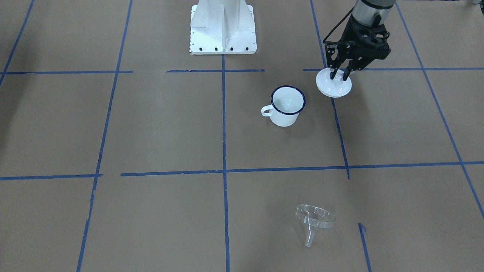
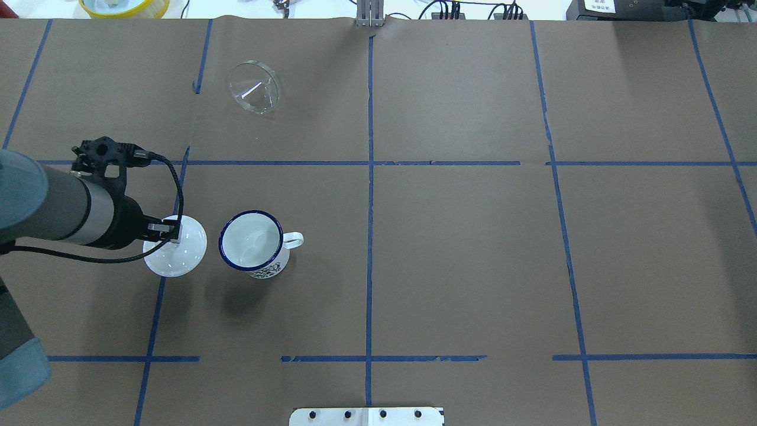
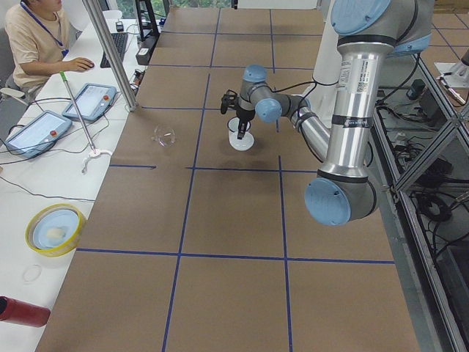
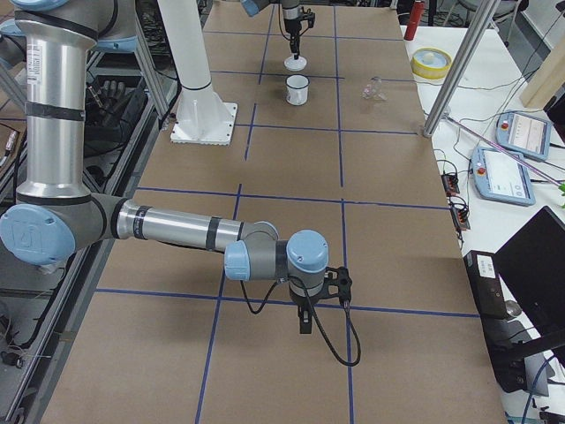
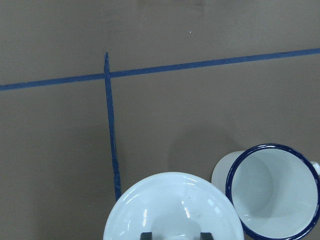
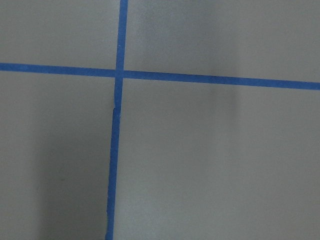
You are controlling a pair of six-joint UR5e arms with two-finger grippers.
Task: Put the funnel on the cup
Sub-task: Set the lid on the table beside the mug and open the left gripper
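Brown paper covering the table (image 1: 151, 124), ruled into squares by blue tape (image 1: 224, 124), with the white robot base (image 1: 223, 30) at top centre of the front-facing view. Just right of centre there: a white enamel mug with a thin dark blue rim (image 1: 287, 107), upright, mouth open, loop handle toward frame left. Up and right of it, near but apart: a small round white lid (image 1: 334, 87), pinched by its knob between the closed fingers of the left gripper (image 1: 339, 74). Held well above the paper. Low in the same frame, right of centre and well apart from the mug: a small clear plastic funnel (image 1: 314, 219), lying on its side, spout toward the bottom edge.

Judged as clearing the lid aside first. Best set flat on bare paper on the side away from the mug, then released straight upward, so as not to nudge the blue rim. For the funnel afterwards, probably grip the wide rim, turn the spout down and centre over the mug's mouth before lowering; light and slick, so likely to slip or tip.

Broad bare paper between mug and funnel for a direct pass. Visible only in the right-side view, low in frame: the right gripper (image 4: 305, 322), far from all this; cannot tell whether parted or closed.
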